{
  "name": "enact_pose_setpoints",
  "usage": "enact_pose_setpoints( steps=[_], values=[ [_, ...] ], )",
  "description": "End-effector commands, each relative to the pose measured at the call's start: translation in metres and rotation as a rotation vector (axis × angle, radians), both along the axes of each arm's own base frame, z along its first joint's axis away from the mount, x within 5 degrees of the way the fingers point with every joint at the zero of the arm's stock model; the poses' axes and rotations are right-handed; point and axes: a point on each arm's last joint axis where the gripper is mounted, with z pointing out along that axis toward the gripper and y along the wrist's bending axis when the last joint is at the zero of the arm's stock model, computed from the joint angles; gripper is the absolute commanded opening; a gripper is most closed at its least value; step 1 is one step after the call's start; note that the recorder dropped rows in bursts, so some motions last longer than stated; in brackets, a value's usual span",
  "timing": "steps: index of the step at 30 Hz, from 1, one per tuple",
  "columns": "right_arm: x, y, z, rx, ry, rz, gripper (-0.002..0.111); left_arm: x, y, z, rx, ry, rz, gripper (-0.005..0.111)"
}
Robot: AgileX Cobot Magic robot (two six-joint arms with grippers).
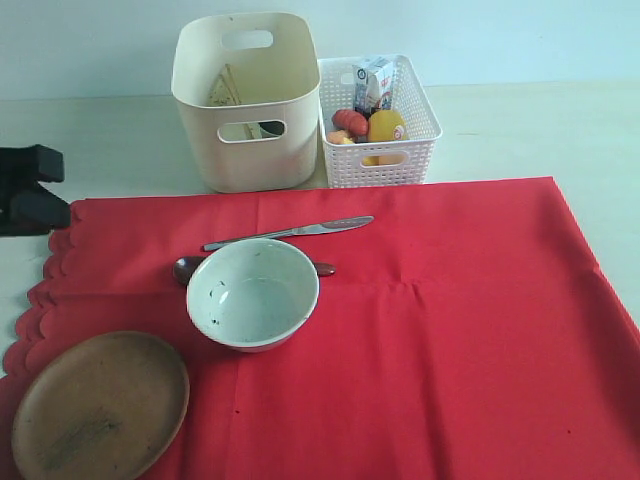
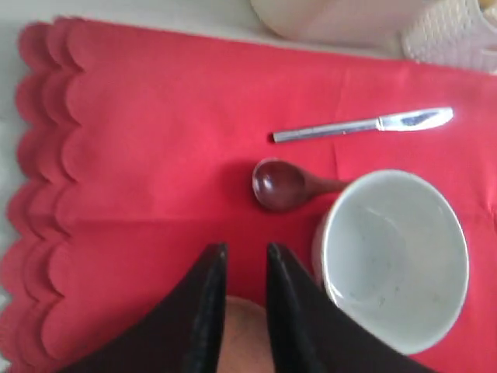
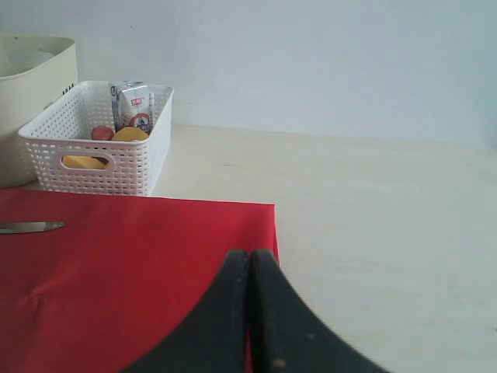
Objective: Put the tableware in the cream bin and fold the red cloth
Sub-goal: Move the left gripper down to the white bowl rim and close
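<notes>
The red cloth (image 1: 450, 330) lies flat over the table, its scalloped edge at the left. On it are a steel knife (image 1: 290, 232), a dark spoon (image 1: 185, 268), a pale speckled bowl (image 1: 253, 293) and a brown wooden plate (image 1: 100, 405). The cream bin (image 1: 245, 100) stands behind the cloth. My left gripper (image 2: 246, 250) hangs open over the cloth with nothing between its fingers; the spoon (image 2: 279, 185), knife (image 2: 361, 126) and bowl (image 2: 396, 256) lie beyond it. My right gripper (image 3: 249, 255) is shut and empty, over the cloth's edge (image 3: 264, 225).
A white lattice basket (image 1: 378, 125) with toy food and a milk carton stands right of the cream bin. A black part of my left arm (image 1: 30, 190) shows at the left edge. Bare pale tabletop (image 3: 388, 233) lies right of the cloth.
</notes>
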Motion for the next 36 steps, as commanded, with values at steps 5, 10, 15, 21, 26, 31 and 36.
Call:
enact_pose_setpoints(
  steps=[5, 10, 15, 21, 26, 31, 36],
  values=[
    [0.0, 0.0, -0.001, 0.002, -0.006, -0.007, 0.0, 0.019, -0.022, -0.036, -0.134, 0.202, -0.135, 0.049],
    [0.0, 0.0, -0.001, 0.002, -0.006, -0.007, 0.0, 0.031, -0.032, -0.05, -0.21, 0.268, -0.185, 0.053],
    [0.0, 0.0, -0.001, 0.002, -0.006, -0.007, 0.0, 0.042, -0.039, -0.065, -0.224, 0.335, -0.22, 0.053],
    [0.0, 0.0, -0.001, 0.001, -0.006, -0.007, 0.0, 0.048, -0.064, -0.078, -0.191, 0.352, -0.314, 0.053],
    [0.0, 0.0, -0.001, 0.001, -0.006, -0.007, 0.0, 0.055, -0.077, -0.091, -0.153, 0.365, -0.307, 0.053],
    [0.0, 0.0, -0.001, 0.003, -0.006, -0.006, 0.0, 0.059, -0.078, -0.115, -0.123, 0.404, -0.28, 0.053],
    [0.0, 0.0, -0.001, 0.003, -0.006, -0.006, 0.0, 0.059, -0.078, -0.124, -0.121, 0.429, -0.279, 0.034]
  ],
)
